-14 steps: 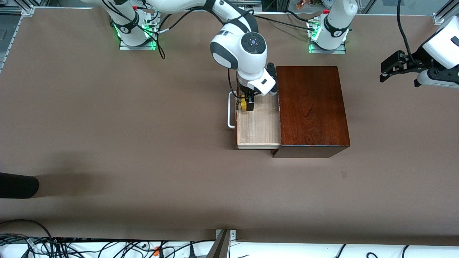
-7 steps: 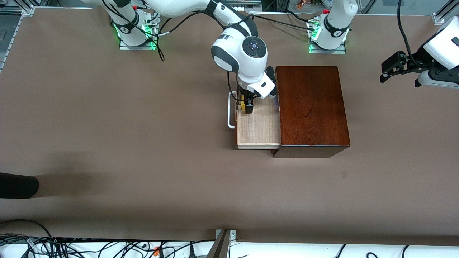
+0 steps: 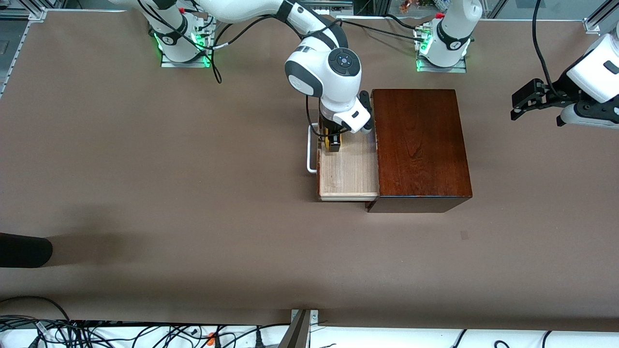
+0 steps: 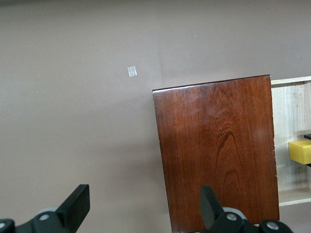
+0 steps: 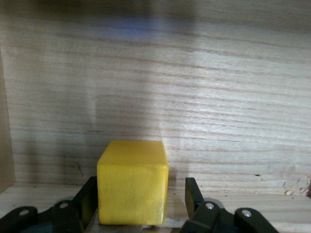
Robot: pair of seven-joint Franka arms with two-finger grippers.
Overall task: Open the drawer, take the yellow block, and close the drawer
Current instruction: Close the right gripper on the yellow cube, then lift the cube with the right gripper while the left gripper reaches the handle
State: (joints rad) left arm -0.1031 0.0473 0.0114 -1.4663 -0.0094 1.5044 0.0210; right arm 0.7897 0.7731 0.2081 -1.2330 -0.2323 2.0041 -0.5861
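The dark red-brown wooden box [image 3: 420, 145] stands mid-table, and its drawer [image 3: 348, 169] is pulled out toward the right arm's end, white handle [image 3: 310, 150] leading. The yellow block [image 3: 329, 141] rests on the drawer's pale floor [image 5: 194, 97], close to the drawer's front wall. My right gripper [image 3: 333, 142] is down inside the drawer and straddles the block [image 5: 132, 182]. One finger is against the block's side, while a narrow gap remains at the other finger [image 5: 192, 196]. My left gripper [image 3: 524, 99] waits open in the air off the left arm's end of the table, holding nothing [image 4: 143, 208].
A small pale patch [image 3: 464, 235] marks the table nearer the front camera than the box. A dark object [image 3: 24, 250] juts in at the table's edge toward the right arm's end. Cables lie along the front edge.
The right gripper's fingers have narrowed around the yellow block and the hand has settled slightly lower in the drawer. The left arm has shifted a little.
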